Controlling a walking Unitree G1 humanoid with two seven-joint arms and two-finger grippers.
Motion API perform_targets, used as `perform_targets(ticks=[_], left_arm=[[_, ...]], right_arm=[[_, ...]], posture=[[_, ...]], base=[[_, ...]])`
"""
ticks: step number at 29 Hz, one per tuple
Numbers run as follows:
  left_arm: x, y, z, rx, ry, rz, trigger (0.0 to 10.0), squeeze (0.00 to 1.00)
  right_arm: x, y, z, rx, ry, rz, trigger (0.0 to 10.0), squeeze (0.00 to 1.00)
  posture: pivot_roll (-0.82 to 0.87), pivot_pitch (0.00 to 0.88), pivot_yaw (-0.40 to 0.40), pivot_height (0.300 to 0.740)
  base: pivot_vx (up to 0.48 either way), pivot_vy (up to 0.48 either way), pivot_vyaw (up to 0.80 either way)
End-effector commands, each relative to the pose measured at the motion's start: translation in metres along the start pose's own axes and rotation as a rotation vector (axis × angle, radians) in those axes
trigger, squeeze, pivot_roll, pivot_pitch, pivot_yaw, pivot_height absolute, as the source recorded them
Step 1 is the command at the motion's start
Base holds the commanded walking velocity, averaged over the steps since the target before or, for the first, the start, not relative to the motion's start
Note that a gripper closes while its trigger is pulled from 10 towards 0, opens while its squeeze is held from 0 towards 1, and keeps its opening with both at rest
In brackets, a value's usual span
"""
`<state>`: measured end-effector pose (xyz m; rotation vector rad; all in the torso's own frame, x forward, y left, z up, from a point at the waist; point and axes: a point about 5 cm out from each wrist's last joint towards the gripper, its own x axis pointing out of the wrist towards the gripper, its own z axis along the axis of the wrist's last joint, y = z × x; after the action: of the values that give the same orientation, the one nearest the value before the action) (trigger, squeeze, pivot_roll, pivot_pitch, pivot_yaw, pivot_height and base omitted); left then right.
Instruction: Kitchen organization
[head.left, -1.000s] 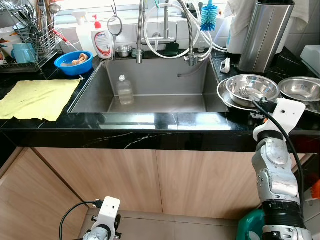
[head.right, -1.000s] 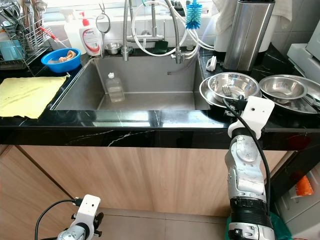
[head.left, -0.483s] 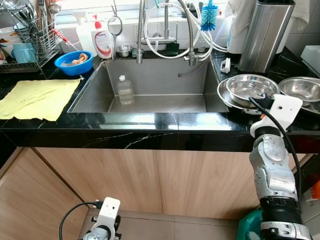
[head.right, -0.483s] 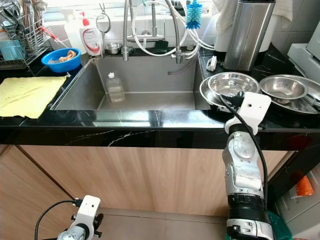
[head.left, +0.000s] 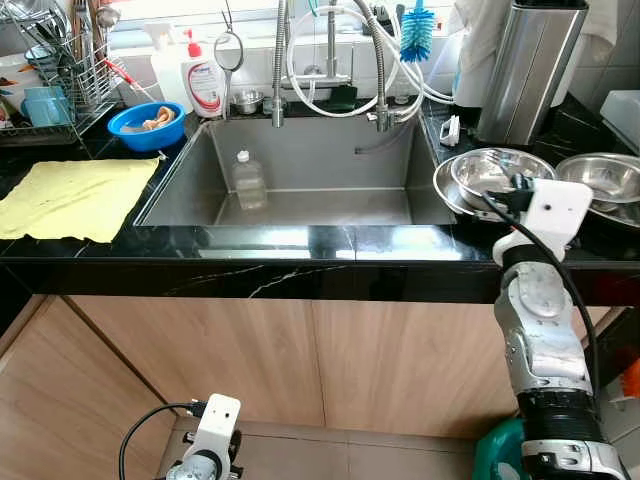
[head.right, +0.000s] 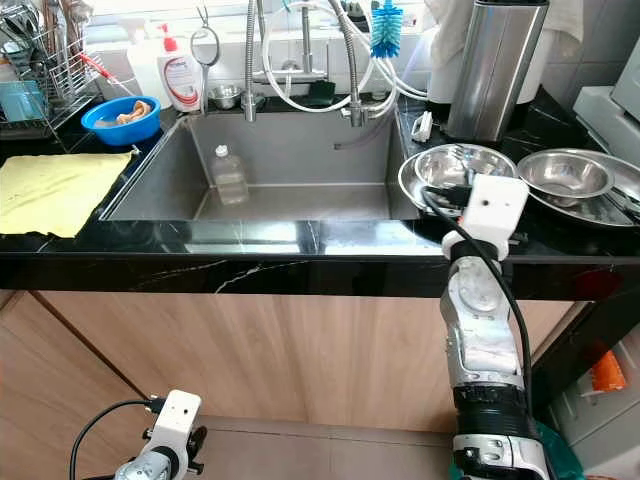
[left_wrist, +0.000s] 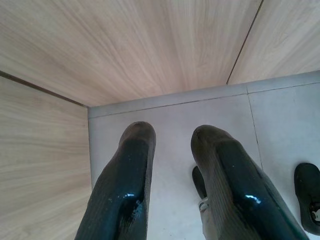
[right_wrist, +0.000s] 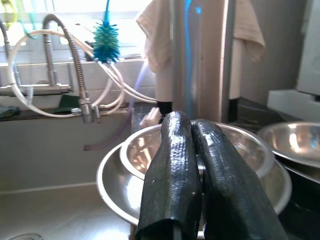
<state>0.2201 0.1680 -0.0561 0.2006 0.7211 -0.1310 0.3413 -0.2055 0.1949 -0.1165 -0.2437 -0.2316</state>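
Right gripper (right_wrist: 192, 150) at counter edge, fingers pressed together, holding a fork, pointing straight at nested bowls (right_wrist: 235, 150). Bowls lie just ahead of fingertips, right of sink (head.left: 300, 180), on black counter (head.left: 300, 245). Right arm far nearer; left gripper (left_wrist: 172, 165) hangs idle by floor, fingers narrowly apart, empty. Bowls: shiny steel, round, small one inside wide one, rims up. Third bowl (head.left: 605, 178) just beside, further right. Likely next: carry fork left, toward sink.

The glossy black stone countertop (head.left: 300, 243) with faint white veins reflects light. The brushed steel sink (head.left: 310, 175) looks dull beside the mirror-bright round metal bowls (head.left: 500, 178). A matt yellow cloth (head.left: 70, 197) lies creased. Smooth pale wooden cabinet doors (head.left: 300, 360) show fine grain.
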Motion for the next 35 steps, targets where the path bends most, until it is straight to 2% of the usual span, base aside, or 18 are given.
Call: perform_targets(ticks=[1,6,10,12,13,14,15,18,24,35], left_arm=[[0.0,0.003,-0.002,-0.01,0.015,0.01,10.0,0.0],[0.0,0.003,-0.002,-0.01,0.014,0.013,10.0,0.0],[0.0,0.003,-0.002,-0.01,0.014,0.014,10.0,0.0],[0.001,0.003,-0.002,-0.01,0.018,0.012,10.0,0.0],[0.001,0.003,-0.002,-0.01,0.018,0.012,10.0,0.0],[0.001,0.002,-0.002,-0.011,0.019,0.012,10.0,0.0],[0.001,0.002,-0.002,-0.012,0.019,0.012,10.0,0.0],[0.001,0.001,-0.002,-0.013,0.019,0.012,10.0,0.0],[0.001,0.002,-0.005,-0.021,0.026,0.018,10.0,0.0],[0.001,0.002,-0.006,-0.017,0.033,0.014,10.0,0.0]], right_arm=[[0.004,0.007,0.011,-0.017,-0.052,0.034,10.0,0.0],[0.005,0.023,0.027,-0.064,-0.139,0.149,10.0,0.0],[0.009,0.032,0.033,-0.053,-0.151,0.226,10.0,0.0],[0.01,0.042,0.018,-0.125,-0.073,0.317,10.0,0.0],[0.01,0.042,0.018,-0.125,-0.073,0.317,10.0,0.0],[0.009,0.05,0.009,-0.147,-0.034,0.4,10.0,0.0],[0.008,0.053,0.005,-0.158,-0.02,0.428,10.0,0.0],[0.007,0.057,0.002,-0.19,-0.011,0.46,10.0,0.0],[0.015,0.064,-0.005,-0.179,0.03,0.516,10.0,0.0],[0.016,0.072,-0.021,-0.166,0.111,0.562,10.0,0.0]], posture=[[-0.05,0.0,0.08,0.74],[-0.05,0.0,0.081,0.74],[-0.05,0.0,0.081,0.74],[-0.06,0.0,0.076,0.74],[-0.06,0.0,0.076,0.74],[-0.05,0.0,0.075,0.74],[-0.05,0.0,0.075,0.74],[-0.05,0.0,0.072,0.74],[-0.05,0.0,0.069,0.74],[-0.05,0.0,0.069,0.74]], base=[[0.0,0.0,0.0],[0.0,0.0,0.0],[0.0,0.0,0.0],[0.0,0.0,0.0],[0.0,0.0,0.0],[0.0,0.0,0.0],[0.0,0.0,0.0],[0.0,0.0,0.0],[0.0,0.0,0.0],[0.0,0.0,0.0]])
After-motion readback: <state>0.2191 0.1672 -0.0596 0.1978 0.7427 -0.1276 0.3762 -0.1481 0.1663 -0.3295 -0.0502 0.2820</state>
